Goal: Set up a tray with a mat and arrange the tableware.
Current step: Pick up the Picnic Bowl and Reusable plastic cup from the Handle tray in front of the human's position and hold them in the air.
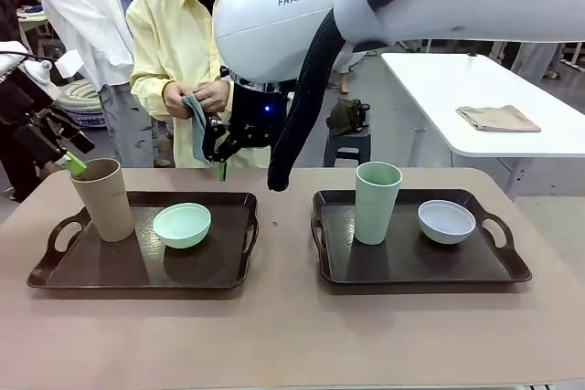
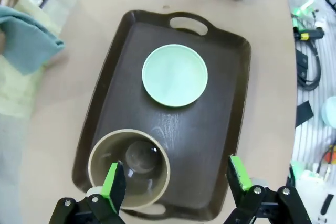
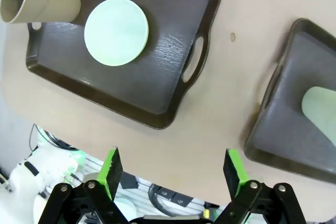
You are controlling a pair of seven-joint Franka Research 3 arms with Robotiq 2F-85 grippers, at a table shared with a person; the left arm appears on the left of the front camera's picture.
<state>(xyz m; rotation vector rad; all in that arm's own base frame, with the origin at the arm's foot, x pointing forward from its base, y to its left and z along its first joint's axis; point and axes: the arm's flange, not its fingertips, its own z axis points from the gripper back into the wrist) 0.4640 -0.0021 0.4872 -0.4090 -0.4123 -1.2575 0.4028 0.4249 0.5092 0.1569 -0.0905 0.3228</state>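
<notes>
Tan table (image 1: 292, 340): two dark brown handled plastic trays side by side; left tray (image 1: 110, 267) bears tall tapered tan plastic cup (image 1: 102, 198) upright at its left end, small round mint green bowl (image 1: 182, 224) just beside it; right tray (image 1: 402, 262) bears tall mint green plastic cup (image 1: 376, 203) upright, small round pale grey-white bowl (image 1: 446, 221) to its right. Left gripper (image 2: 176, 174) spread wide, empty, over the tan cup's end of the left tray; right gripper (image 3: 173, 169) likewise spread and empty, raised above the table. Far side: person in pale yellow shirt (image 1: 174, 34) holds folded blue-grey cloth (image 1: 197, 121) in both hands, off the table
</notes>
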